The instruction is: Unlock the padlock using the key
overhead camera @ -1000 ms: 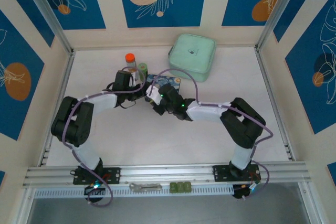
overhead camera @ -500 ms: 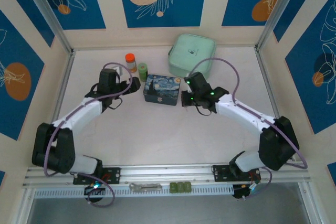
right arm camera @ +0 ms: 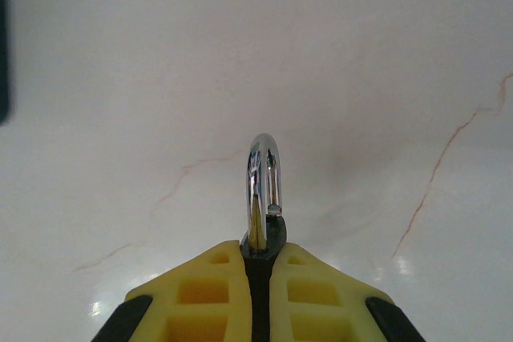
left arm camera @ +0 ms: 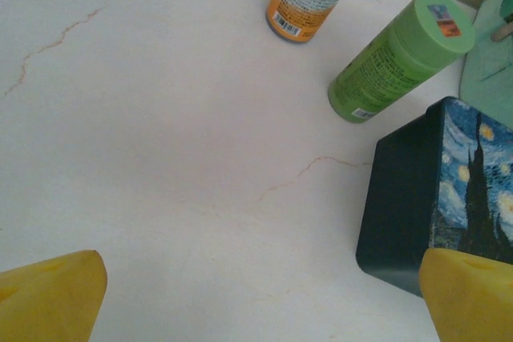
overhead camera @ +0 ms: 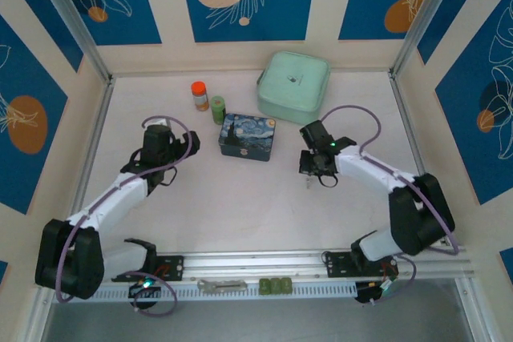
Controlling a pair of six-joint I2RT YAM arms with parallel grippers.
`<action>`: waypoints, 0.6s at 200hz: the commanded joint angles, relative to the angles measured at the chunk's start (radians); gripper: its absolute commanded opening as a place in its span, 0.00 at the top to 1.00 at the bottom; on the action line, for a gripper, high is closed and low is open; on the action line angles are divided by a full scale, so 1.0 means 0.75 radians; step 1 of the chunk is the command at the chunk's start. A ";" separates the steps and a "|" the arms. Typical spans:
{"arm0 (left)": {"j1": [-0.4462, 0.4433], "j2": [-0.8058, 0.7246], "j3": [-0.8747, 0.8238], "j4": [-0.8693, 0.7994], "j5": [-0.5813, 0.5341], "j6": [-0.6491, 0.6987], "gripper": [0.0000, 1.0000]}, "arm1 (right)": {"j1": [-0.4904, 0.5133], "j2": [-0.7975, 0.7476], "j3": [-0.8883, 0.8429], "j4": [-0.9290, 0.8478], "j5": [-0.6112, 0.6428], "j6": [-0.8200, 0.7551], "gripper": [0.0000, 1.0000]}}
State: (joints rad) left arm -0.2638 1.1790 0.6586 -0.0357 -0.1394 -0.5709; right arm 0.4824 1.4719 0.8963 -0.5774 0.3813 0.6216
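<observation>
Padlock (right arm camera: 262, 196) clamped in right tool (right arm camera: 258, 255) — left tool (left arm camera: 260, 278) wide open — both since withdrawn

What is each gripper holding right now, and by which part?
The right gripper clamps the padlock by its dark body, shackle sticking out past the fingertips. The left gripper is open, holding nothing.

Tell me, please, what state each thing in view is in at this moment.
left tool: open, empty.
right tool: shut on the padlock.
padlock: gripped by its body, shackle sticking out; locked or not, cannot tell.
starry tin: lid on.
mint case: shut.
orange-capped bottle: upright, capped.
green bottle: upright, capped.
</observation>
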 commanded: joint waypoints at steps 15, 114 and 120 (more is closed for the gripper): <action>0.014 -0.009 -0.022 0.078 0.033 -0.079 0.01 | 0.109 0.205 0.121 -0.028 0.221 -0.012 1.00; 0.013 -0.080 -0.045 0.001 -0.014 -0.045 0.01 | 0.139 0.125 0.117 0.191 -0.104 0.017 0.50; 0.015 -0.088 -0.043 -0.007 -0.028 -0.036 0.01 | 0.123 0.091 0.111 0.202 -0.130 0.014 0.41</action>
State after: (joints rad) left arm -0.2638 1.1522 0.6193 -0.0082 -0.1234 -0.6212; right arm 0.6132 1.6455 0.9962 -0.4843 0.3958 0.6296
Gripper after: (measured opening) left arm 0.994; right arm 0.459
